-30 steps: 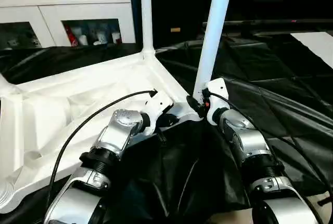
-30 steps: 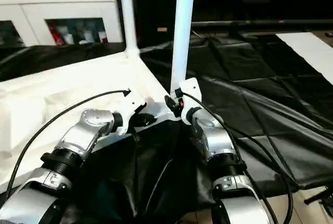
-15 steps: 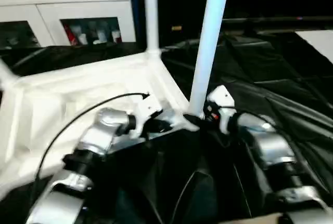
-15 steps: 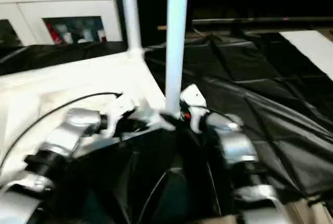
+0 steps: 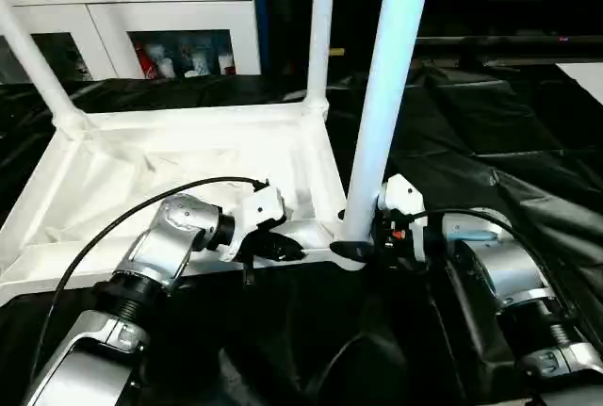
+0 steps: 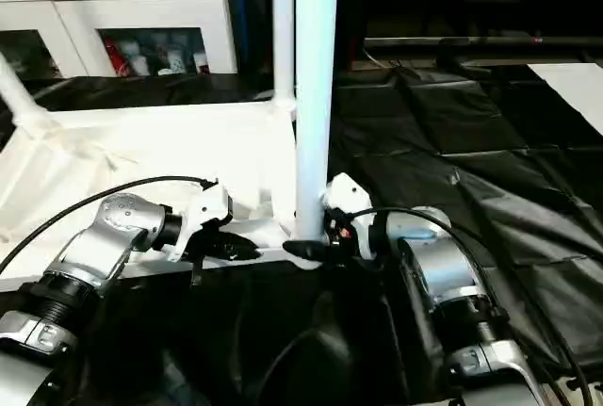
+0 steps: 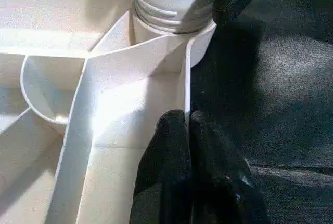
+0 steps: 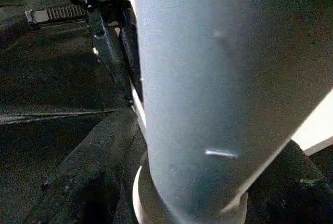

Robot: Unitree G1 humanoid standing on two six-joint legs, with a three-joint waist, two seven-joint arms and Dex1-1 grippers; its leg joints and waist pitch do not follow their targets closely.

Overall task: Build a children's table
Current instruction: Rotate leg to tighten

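**Leg at the near corner, both grippers in**

We've got the tabletop (image 5: 179, 156) upside down on the black sheet (image 5: 528, 152), ribs up. Our right gripper (image 5: 363, 248) straddles the base of the near leg (image 5: 386, 105) with its fingers (image 8: 83, 182) apart around it. Our left gripper (image 7: 188, 146) is pinched on the rim beside that socket. This looks like light, stiff, smooth plastic, so we'd grip low by the socket; higher up, the tall leg would lever.

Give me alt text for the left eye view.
An upturned white tabletop lies on black sheeting with legs standing in its corners. The right hand straddles the base of the nearest leg, and the left hand, shut, is at the tabletop's near rim beside it. A white cabinet stands behind.
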